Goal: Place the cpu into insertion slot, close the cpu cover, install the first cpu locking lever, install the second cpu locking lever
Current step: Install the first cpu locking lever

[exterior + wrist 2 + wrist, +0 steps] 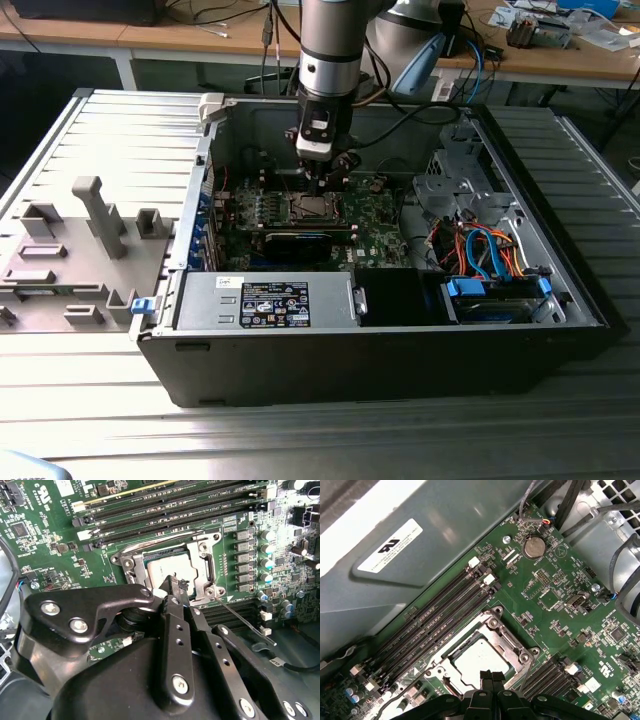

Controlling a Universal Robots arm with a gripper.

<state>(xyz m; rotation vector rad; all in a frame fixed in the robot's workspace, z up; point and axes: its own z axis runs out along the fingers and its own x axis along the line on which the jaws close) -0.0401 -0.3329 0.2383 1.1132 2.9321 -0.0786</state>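
Sitting socketed, cpu (476, 660) lies beneath the pincer (492, 675) (tips together).

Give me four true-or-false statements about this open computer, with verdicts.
1. The cpu sits in the insertion slot. True.
2. The end effector hangs outside the computer case. False: it is inside the case, right at the cpu.
3. The motherboard is blue. False: it is green.
4. A round coin battery sits on the motherboard. True.
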